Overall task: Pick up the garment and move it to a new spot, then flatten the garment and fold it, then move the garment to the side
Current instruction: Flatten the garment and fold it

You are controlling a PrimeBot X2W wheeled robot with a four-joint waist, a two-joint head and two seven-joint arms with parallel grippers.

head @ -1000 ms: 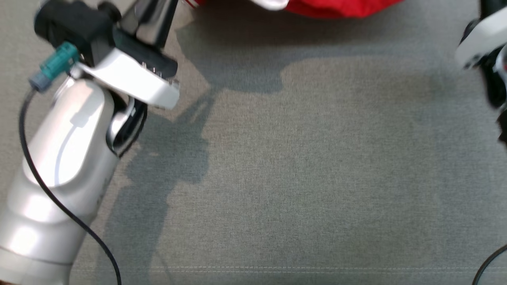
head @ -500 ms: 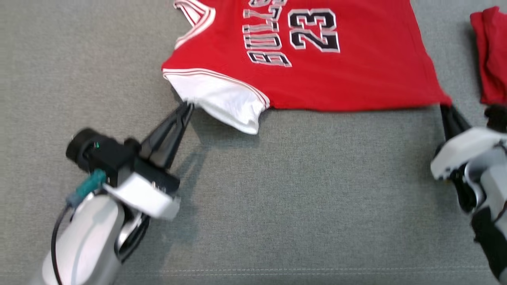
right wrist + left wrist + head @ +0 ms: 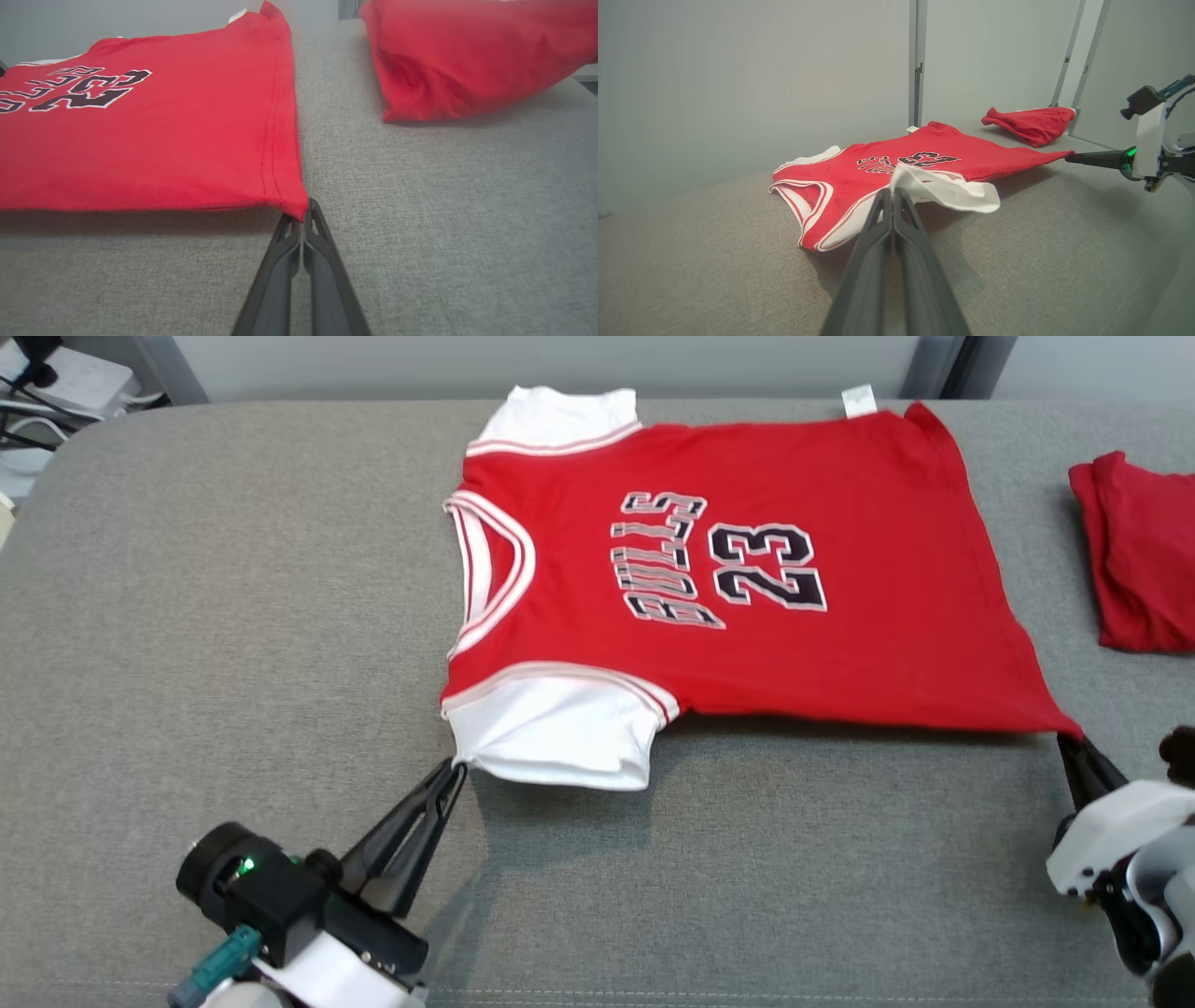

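Observation:
The garment [image 3: 766,616] is a red jersey with white sleeves and black "BULLS 23" print, spread across the grey cushion with its near edge lifted. My left gripper [image 3: 456,767] is shut on the corner of the near white sleeve [image 3: 952,189]. My right gripper [image 3: 1066,739] is shut on the near hem corner of the garment [image 3: 292,205]. In the left wrist view the left gripper [image 3: 893,190] pinches the sleeve, and the right gripper [image 3: 1069,158] holds the hem tip off the cushion. The right wrist view shows the right gripper [image 3: 304,210] closed on red cloth.
A second red cloth [image 3: 1139,560] lies bunched at the right on the grey cushion [image 3: 233,616], close to the held hem. Cables and a white box [image 3: 56,378] sit beyond the cushion's far left corner. A pale wall [image 3: 738,70] stands behind.
The head camera has tilted up, so the whole garment now shows. Both grippers stay shut on the sleeve and hem corner.

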